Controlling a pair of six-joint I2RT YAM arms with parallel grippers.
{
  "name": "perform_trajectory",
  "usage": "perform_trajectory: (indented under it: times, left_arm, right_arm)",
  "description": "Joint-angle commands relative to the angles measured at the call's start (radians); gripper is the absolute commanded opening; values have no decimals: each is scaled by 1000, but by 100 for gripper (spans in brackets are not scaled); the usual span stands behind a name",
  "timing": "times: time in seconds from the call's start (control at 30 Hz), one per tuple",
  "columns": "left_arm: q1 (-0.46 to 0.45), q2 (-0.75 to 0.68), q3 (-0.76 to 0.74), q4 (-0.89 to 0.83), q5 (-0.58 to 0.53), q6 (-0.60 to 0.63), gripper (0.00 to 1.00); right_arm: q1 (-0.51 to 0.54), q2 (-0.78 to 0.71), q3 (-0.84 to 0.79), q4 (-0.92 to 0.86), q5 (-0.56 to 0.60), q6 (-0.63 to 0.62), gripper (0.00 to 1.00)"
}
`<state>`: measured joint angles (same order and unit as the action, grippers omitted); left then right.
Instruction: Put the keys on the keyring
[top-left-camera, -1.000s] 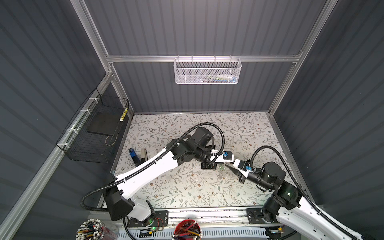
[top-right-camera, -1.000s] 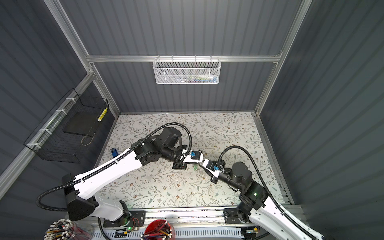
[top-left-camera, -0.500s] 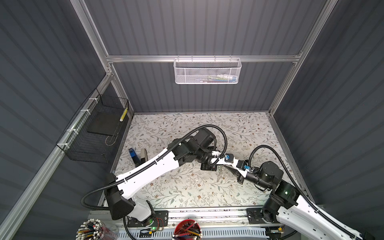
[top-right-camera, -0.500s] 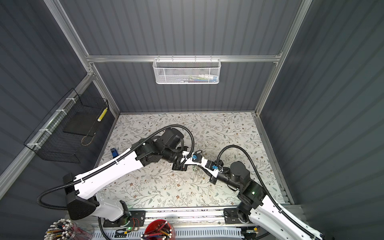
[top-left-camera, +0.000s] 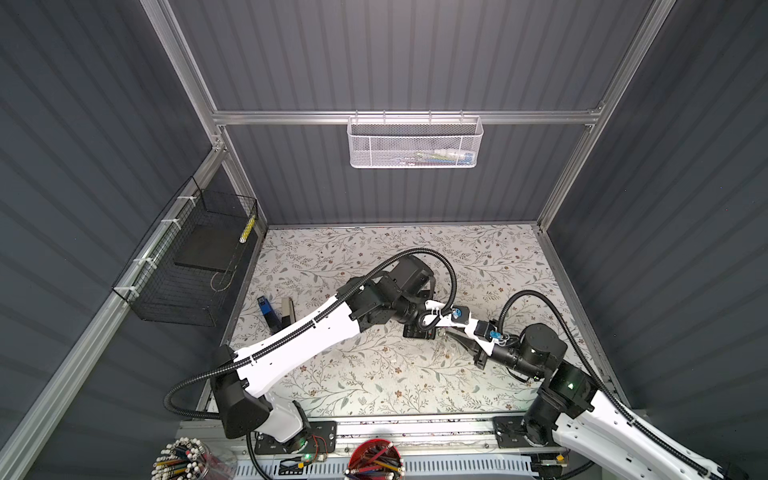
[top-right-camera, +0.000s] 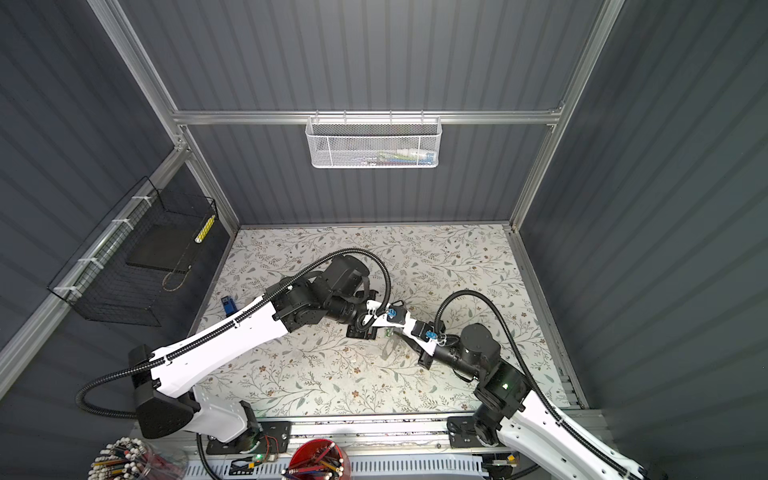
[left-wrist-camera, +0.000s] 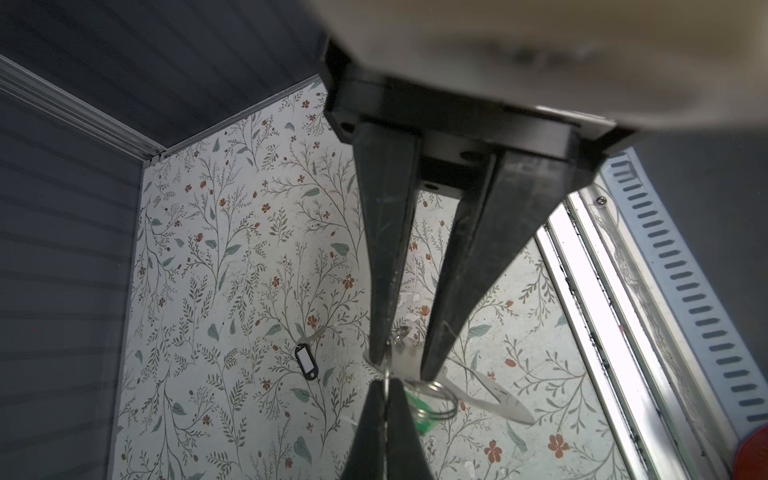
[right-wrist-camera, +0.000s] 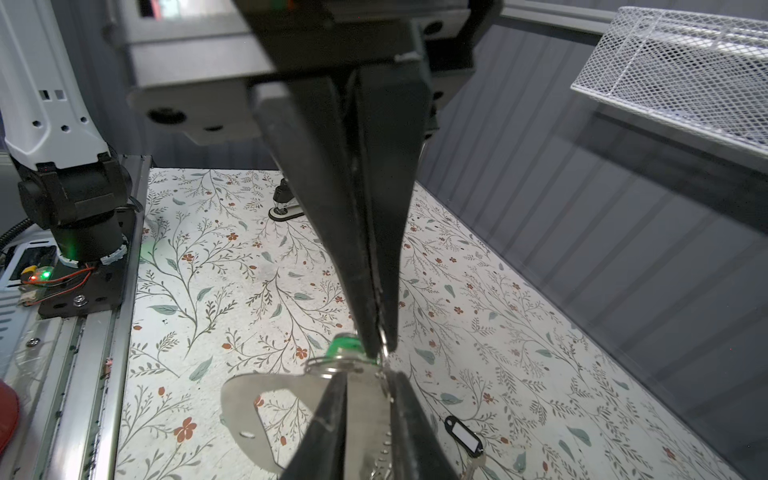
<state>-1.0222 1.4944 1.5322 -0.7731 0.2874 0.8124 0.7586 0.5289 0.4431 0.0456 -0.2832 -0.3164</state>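
Note:
My right gripper (right-wrist-camera: 368, 376) is shut on the keyring (right-wrist-camera: 237, 399), a flat grey metal D-shaped loop held well above the table; its row of small holes runs between the fingers. My left gripper (left-wrist-camera: 386, 380) meets it tip to tip. It is shut on the thin wire ring (left-wrist-camera: 436, 399) of the green-tagged key (right-wrist-camera: 345, 347), right at the keyring's (left-wrist-camera: 490, 390) edge. The black-framed, white-insert key (left-wrist-camera: 306, 359) lies loose on the floral table, apart from both grippers; it shows again (right-wrist-camera: 463, 438) in the right wrist view. In both top views the grippers meet mid-table (top-left-camera: 442, 330) (top-right-camera: 388, 330).
A stapler (right-wrist-camera: 284, 208) and a blue object (top-left-camera: 264, 305) lie at the table's left edge. A black wire basket (top-left-camera: 195, 266) hangs on the left wall and a white mesh basket (top-left-camera: 413, 143) on the back wall. Pencil cups (top-left-camera: 376, 461) stand beyond the front rail.
Both grippers, still joined at the ring, have stayed nearly in place. The right jaws have narrowed a little on the keyring.

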Motion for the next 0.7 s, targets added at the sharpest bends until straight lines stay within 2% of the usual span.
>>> perform_trajectory:
  times: [0.0,0.17,0.33,0.37,0.4,0.43,0.53,0.67]
  left_arm:
    - [-7,-1,6,-23,-2,21,0]
    - [-7,-6,3,-27,35,41,0]
    - [-7,-15,-21,-13,75,45,0]
    - [-6,-22,-33,2,72,36,6]
    - [-6,-33,-51,23,68,30,22]
    - [-2,-50,-77,56,59,19,32]
    - [48,-118,-185,170,101,-44,36]
    - [153,-215,-314,327,285,-145,34]
  right_arm:
    - [1,-14,-6,82,-7,14,18]
    - [1,-12,-8,103,-5,23,13]
    - [1,-15,-10,112,-7,25,1]
    - [2,-16,-12,115,-8,25,0]
    - [1,-18,-15,118,-10,26,0]
    - [1,-21,-19,121,-10,28,0]
    - [-1,-31,-31,136,-17,35,0]
    - [-1,-46,-51,176,-34,43,0]
